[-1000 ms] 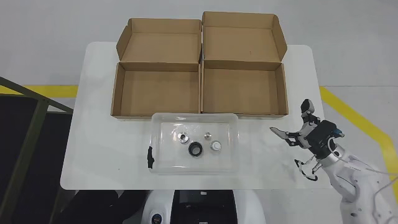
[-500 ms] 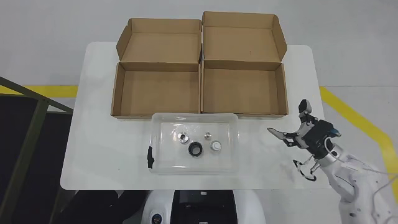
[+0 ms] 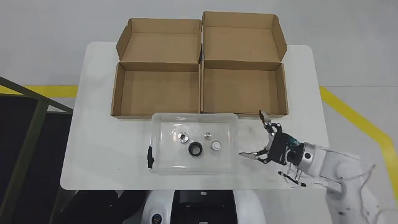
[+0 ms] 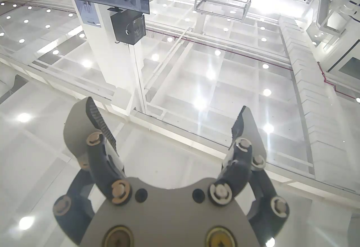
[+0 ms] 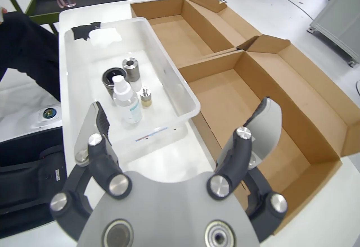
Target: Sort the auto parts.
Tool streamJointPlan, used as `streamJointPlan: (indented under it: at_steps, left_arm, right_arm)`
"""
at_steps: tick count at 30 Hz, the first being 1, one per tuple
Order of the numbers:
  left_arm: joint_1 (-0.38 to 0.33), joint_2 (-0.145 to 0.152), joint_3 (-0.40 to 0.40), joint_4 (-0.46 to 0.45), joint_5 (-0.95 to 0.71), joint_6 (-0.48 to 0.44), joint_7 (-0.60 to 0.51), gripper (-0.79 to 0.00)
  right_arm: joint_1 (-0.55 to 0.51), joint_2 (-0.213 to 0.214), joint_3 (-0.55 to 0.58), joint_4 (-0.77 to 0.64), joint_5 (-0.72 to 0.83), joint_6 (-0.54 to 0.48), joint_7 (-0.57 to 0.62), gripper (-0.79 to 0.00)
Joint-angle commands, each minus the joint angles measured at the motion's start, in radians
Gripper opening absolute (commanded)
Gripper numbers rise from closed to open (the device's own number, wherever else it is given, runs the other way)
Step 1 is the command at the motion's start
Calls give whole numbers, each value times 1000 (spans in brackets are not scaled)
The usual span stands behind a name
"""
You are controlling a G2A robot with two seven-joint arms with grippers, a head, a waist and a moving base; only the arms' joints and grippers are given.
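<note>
Progress check: basically 0 done so far. All 4 items sit together in the clear tub (image 3: 194,116) at the front edge of the table (image 3: 106,155): a steel cylinder (image 3: 182,139), a black ring (image 3: 196,150), a little brass fitting (image 3: 208,135) and a small white-capped bottle (image 3: 216,145). From the right wrist view they stand upright and close together, with the bottle (image 5: 126,102) nearest the camera and just beside the brass fitting (image 5: 145,97).

The 2 cardboard boxes behind the tub, the left box (image 3: 157,92) and the right box (image 3: 244,91), have their lids flipped back and nothing inside, so no sorting has landed yet.

The right gripper (image 3: 252,135) hovers just off the tub's right end with its fingers spread wide and nothing between them. The left gripper (image 4: 166,106) is spread too and holds nothing, pointing off toward the room rather than the table.

My read: this is the approach for pick number 1, and all 4 picks and drops are left. Which item goes in which box, I can't tell.
</note>
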Motion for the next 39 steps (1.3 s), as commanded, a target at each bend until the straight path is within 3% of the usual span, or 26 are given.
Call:
streamJointPlan:
  at_steps: [1, 15, 31, 35, 36, 39]
  left_arm:
    - [0, 0, 0, 0, 0, 0, 0, 0]
    - [0, 0, 0, 0, 0, 0, 0, 0]
    - [0, 0, 0, 0, 0, 0, 0, 0]
    - [0, 0, 0, 0, 0, 0, 0, 0]
    - [0, 0, 0, 0, 0, 0, 0, 0]
    - [0, 0, 0, 0, 0, 0, 0, 0]
  right_arm:
    - [14, 2, -44, -21, -9, 1, 26, 0]
    - [126, 6, -259, 3, -32, 1, 245, 0]
    - [220, 11, -356, 82, 91, 38, 424, 0]
    - [233, 14, -363, 89, 113, 51, 459, -92]
    - [235, 15, -366, 89, 115, 53, 467, -148]
    - [240, 18, -373, 90, 115, 62, 491, -197]
